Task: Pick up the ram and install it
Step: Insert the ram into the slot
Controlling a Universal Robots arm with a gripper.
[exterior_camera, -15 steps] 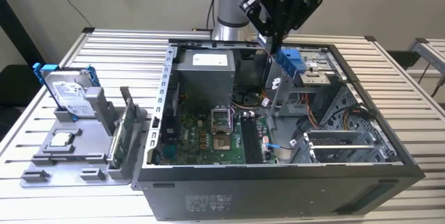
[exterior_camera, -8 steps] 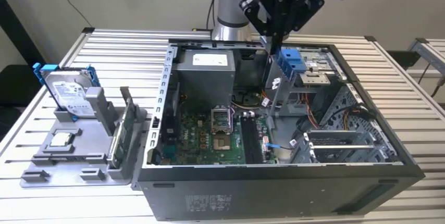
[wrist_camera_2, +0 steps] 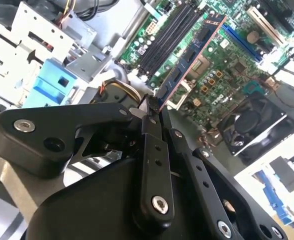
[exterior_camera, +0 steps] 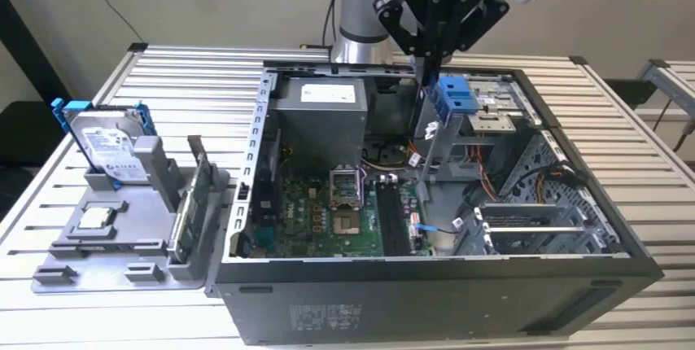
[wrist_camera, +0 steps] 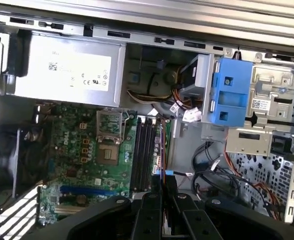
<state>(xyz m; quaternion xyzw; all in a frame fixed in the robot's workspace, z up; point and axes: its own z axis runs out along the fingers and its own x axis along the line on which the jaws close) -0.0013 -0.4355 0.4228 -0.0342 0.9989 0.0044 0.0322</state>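
Pinches the ram (wrist_camera_2: 188,61) by one end, gripper (wrist_camera_2: 150,111) closed down tight on the thin stick. Hangs at twelve o'clock over the open computer case (exterior_camera: 434,301) in the exterior view, ram upright above the motherboard (exterior_camera: 315,220). Leaves the memory slots (exterior_camera: 391,216) at six o'clock from the ram.

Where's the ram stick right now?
In the second wrist view the ram is clamped in the gripper, held over the green motherboard, close beside the black memory slots.
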